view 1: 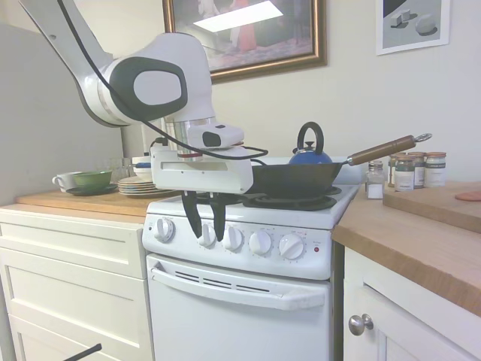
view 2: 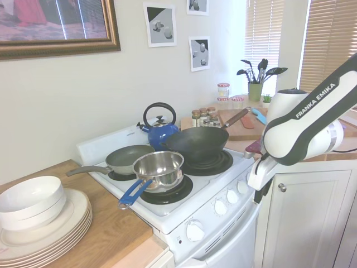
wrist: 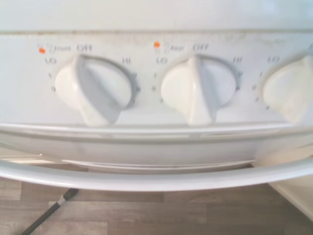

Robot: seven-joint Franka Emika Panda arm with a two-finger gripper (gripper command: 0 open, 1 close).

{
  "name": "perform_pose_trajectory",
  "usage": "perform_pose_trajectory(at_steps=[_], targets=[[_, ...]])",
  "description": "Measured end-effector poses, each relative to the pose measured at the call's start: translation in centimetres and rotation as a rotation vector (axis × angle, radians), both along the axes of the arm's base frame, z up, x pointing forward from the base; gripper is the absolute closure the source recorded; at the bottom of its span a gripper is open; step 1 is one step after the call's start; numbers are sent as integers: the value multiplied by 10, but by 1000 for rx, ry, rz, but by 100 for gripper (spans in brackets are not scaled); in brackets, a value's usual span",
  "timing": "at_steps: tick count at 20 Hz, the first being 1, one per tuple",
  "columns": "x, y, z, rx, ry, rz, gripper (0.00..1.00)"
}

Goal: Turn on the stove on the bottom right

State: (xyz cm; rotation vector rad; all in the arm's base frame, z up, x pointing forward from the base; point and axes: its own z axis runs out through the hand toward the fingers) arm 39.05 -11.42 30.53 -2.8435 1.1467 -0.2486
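Observation:
The white stove [view 1: 248, 301] carries black coil burners and a row of five round white knobs, with a small red light [view 1: 316, 249] at the right end. My gripper [view 1: 205, 224] hangs in front of the panel, open. Its two dark fingers stand either side of the second knob from the left [view 1: 207, 235]; contact cannot be told. In the second exterior view the gripper [view 2: 257, 191] sits off the stove's [view 2: 184, 215] front corner. The wrist view shows a knob marked "front OFF" [wrist: 95, 90], one marked "Rear OFF" [wrist: 198, 88], and the oven-door handle [wrist: 146, 178].
On the burners stand a black wok [view 1: 301, 179] with a wooden handle, a blue kettle [view 2: 160, 132], a steel saucepan [view 2: 159, 167] and a grey frying pan [view 2: 127, 158]. Plates [view 2: 50, 226] lie on the left counter, spice jars [view 1: 409, 171] on the right. Cream drawers [view 1: 71, 278] stand left of the stove, a cupboard door right of it.

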Motion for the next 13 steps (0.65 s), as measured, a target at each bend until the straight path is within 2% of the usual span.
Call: perform_pose_trajectory(at_steps=[13], targets=[[1, 3, 4, 19, -14, -21, 0]])
